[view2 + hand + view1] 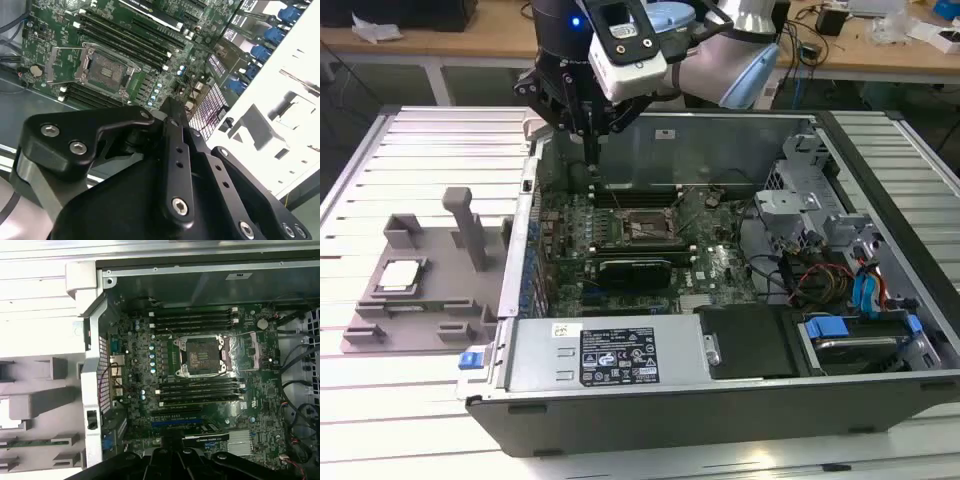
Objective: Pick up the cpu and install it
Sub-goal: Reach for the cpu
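Note:
The cpu (400,275), a small silver square with a pale rim, lies flat in the grey plastic fixture (425,300) on the slatted table, at the exterior view's left of the open computer case. My gripper (592,152) hangs over the far left corner of the case, above the motherboard, with its black fingers (172,135) together and nothing between them. It is well apart from the cpu. The square socket (638,228) in the middle of the board stands empty, as both wrist views also show: socket (107,70), socket (201,355).
The case's metal walls (520,250) ring the motherboard. Memory slots (195,320) run on both sides of the socket. A drive cage and cables (820,270) fill the exterior view's right; a power supply (610,350) lies along the near side. An upright post (470,230) rises from the fixture.

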{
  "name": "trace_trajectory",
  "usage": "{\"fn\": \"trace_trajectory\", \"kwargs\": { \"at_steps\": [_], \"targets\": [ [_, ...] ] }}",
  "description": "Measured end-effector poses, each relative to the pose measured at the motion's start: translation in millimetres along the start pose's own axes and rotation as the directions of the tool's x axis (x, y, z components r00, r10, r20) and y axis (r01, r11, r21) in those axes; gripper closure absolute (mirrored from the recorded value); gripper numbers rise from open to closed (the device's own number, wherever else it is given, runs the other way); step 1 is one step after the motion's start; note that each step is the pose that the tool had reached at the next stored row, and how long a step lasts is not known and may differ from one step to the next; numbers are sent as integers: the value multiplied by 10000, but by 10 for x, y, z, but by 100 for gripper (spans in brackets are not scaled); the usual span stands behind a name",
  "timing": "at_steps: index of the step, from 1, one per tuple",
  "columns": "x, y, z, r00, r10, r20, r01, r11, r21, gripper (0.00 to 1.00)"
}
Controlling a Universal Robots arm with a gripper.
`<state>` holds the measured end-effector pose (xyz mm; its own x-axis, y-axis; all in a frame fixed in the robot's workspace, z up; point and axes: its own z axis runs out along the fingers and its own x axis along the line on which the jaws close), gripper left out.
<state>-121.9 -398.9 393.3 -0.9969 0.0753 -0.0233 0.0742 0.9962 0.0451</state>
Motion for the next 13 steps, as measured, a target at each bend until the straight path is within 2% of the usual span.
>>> {"fn": "trace_trajectory", "kwargs": {
  "at_steps": [1, 3, 13],
  "targets": [
    [30, -3, -1, 10000, 1, 0, -1, 10000, 0, 89],
    [155, -12, -4, 10000, -1, 1, 1, 10000, 0, 89],
    [382, -28, -10, 10000, 1, 4, -1, 10000, 2, 89]
  ]
}}
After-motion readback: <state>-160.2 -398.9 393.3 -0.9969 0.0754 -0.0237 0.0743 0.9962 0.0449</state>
